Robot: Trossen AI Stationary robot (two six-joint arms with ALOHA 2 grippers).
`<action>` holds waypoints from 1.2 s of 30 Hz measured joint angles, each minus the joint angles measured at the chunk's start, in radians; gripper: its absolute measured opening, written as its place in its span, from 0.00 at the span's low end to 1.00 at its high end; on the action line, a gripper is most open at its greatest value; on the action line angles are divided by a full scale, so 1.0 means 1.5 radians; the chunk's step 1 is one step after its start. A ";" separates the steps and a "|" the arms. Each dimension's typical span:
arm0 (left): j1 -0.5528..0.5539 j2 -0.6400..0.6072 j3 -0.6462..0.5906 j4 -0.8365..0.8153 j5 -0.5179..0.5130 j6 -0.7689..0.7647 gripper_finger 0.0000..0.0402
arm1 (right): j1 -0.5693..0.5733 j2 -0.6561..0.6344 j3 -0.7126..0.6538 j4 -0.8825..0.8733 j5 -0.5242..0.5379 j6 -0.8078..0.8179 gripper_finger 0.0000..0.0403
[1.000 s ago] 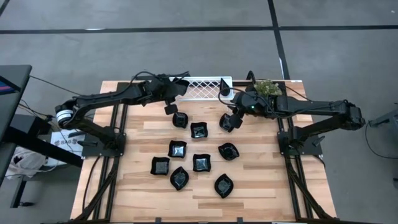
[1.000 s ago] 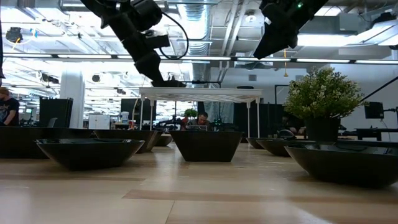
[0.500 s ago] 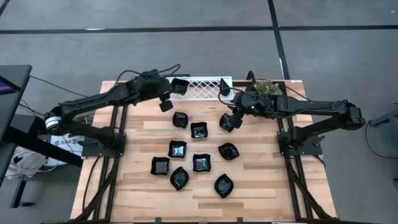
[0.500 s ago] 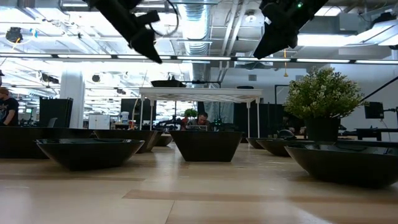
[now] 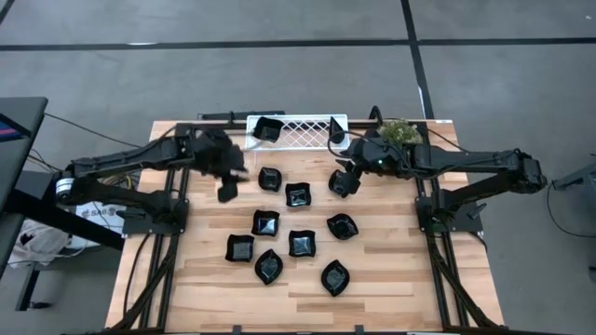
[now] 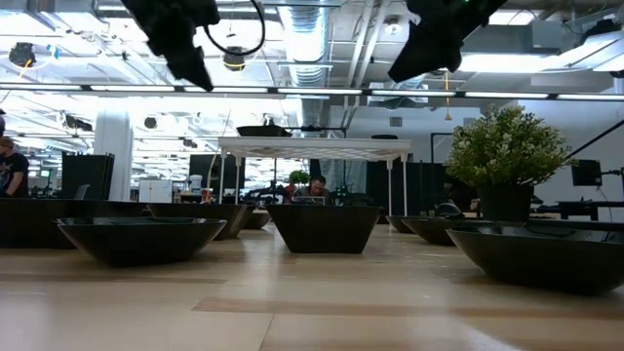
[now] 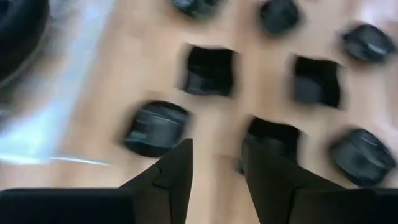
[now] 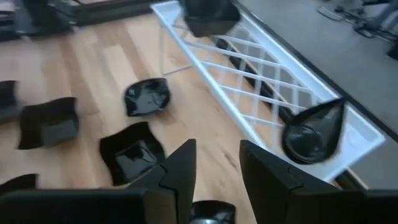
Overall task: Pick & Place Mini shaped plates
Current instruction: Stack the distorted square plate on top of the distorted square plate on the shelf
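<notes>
Several glossy black mini plates (image 5: 298, 194) lie on the wooden table between my arms. A square plate (image 5: 268, 128) rests on the left end of the white lattice tray (image 5: 300, 132), and a teardrop plate (image 5: 335, 128) rests on its right end. My left gripper (image 5: 226, 193) is open and empty, above the table left of the plates; it also shows in the left wrist view (image 7: 216, 163). My right gripper (image 5: 343, 180) is open and empty, high above a plate (image 8: 211, 214) near the tray.
A small potted plant (image 5: 400, 130) stands at the table's far right beside the tray. The tray stands on thin legs (image 6: 390, 185) at the far edge. Bare wood lies along the near edge and at the table's left side.
My left gripper has let go of the square plate on the tray's left end, risen, and drawn back toward the table's left and near side. The square plate stays on the tray. My right gripper has kept almost still.
</notes>
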 joint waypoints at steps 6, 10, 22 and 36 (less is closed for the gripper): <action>-0.124 0.001 -0.079 -0.007 0.021 -0.030 0.31 | 0.037 0.000 0.000 0.022 -0.001 0.021 0.29; -0.212 0.001 -0.119 0.002 0.021 -0.076 0.28 | 0.084 0.000 0.000 0.027 0.006 0.019 0.29; -0.461 -0.006 -0.185 0.137 0.035 -0.224 0.32 | 0.184 0.000 0.000 0.030 0.077 0.121 0.29; -0.578 0.050 -0.227 0.235 -0.171 -0.398 0.34 | 0.245 0.120 -0.001 0.012 0.122 0.166 0.29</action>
